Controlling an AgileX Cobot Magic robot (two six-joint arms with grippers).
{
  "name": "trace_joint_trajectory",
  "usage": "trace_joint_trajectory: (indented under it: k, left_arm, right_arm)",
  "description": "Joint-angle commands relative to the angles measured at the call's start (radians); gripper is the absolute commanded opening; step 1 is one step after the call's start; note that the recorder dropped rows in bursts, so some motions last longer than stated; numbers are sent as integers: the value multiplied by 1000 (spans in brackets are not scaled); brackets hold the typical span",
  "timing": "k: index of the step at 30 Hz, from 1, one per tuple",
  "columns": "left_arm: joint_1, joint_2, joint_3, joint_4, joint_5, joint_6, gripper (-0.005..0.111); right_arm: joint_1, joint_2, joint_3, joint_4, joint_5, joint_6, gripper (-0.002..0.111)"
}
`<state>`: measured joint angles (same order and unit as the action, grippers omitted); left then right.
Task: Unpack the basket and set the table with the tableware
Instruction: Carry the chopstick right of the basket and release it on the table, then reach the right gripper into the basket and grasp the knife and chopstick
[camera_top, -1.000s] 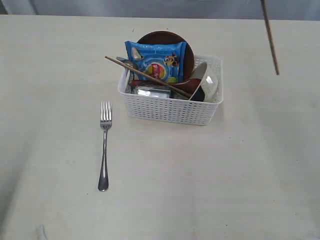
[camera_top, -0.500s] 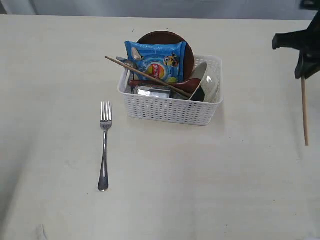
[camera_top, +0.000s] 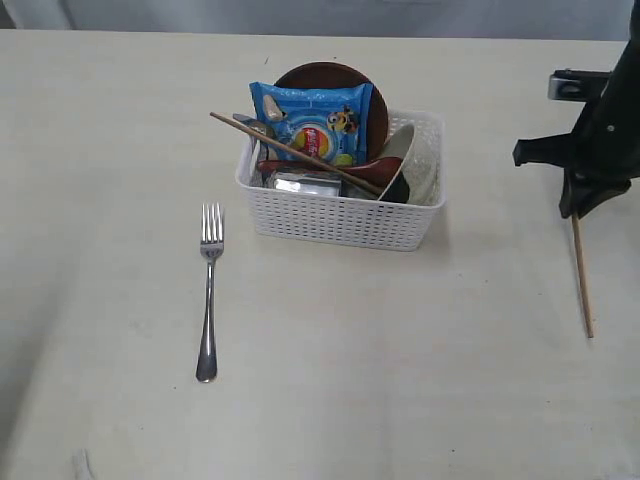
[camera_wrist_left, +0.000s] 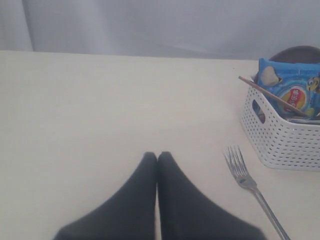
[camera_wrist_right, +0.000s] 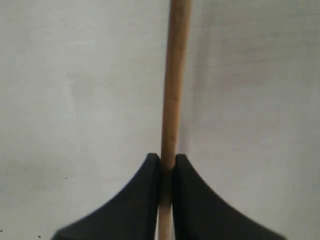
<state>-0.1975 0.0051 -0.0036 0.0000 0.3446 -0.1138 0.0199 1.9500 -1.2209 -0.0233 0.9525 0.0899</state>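
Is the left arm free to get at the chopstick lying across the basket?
Probably yes: the chopstick lies on top, one end jutting past the basket rim. The left gripper is empty but shut.

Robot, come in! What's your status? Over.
Left fingers shut, empty. Right fingers shut on one chopstick, tip near table, right of basket. Fork already laid out. Nothing in the way.

plate (camera_top: 330, 72) half hidden, mug (camera_top: 305, 183) seemingly buried
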Motion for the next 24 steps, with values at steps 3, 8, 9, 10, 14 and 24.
trace_joint_trajectory:
  k: [3,8,9,10,14,24]
  left_arm:
    - [1,-5,4,0,-2,2,0]
    - [1,-5,4,0,-2,2,0]
    - [1,-5,4,0,-2,2,0]
    - [1,-5,4,0,-2,2,0]
    - [1,-5,4,0,-2,2,0]
    - [1,-5,4,0,-2,2,0]
  right_arm:
    - [-7,1,2,-12,-10,-4,44]
    - [-7,-15,2,-1,-5,-1,46]
    - [-7,-26,0,8,-5,-1,46]
    - [-5,-36,0,16,-5,-1,45]
    - [-3,-103,-23,77,-1,-18,45]
    - [312,-243,-164,336,-28,-421,-1]
